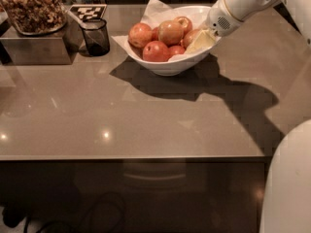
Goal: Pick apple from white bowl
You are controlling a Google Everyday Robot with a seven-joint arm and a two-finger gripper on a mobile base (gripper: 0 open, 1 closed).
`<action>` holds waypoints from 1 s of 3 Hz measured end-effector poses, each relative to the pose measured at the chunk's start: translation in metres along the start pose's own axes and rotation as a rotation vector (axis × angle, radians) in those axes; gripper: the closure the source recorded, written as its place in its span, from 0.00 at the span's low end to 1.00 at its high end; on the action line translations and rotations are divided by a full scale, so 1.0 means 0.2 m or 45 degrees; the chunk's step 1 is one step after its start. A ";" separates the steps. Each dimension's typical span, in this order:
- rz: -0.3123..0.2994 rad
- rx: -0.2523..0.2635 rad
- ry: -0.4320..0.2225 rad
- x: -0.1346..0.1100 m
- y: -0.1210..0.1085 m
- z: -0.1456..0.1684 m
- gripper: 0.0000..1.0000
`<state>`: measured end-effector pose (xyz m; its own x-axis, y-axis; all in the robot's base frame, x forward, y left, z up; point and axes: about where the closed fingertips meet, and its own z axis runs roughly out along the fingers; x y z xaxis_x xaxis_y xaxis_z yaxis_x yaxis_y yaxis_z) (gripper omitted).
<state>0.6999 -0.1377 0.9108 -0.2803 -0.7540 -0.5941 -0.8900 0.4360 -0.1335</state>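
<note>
The white bowl stands at the back middle of the table, lined with white paper that sticks up behind. It holds several red-orange apples with a yellowish blush. One apple lies at the bowl's right side. My gripper reaches down from the upper right into the right side of the bowl, right beside that apple and touching or nearly touching it. The white arm runs off to the top right. Other apples lie at the left, middle and front.
A small dark mesh cup stands left of the bowl. Behind it lies a black-and-white marker tag. A metal box topped with a snack jar is at the far left. The robot's white body fills the bottom right.
</note>
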 end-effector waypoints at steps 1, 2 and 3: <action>0.011 -0.011 0.006 0.01 0.00 0.01 0.39; 0.011 -0.011 0.006 0.00 0.00 0.01 0.58; 0.011 -0.008 0.003 0.00 0.00 0.00 0.81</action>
<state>0.7004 -0.1371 0.9107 -0.2891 -0.7511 -0.5935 -0.8897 0.4396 -0.1230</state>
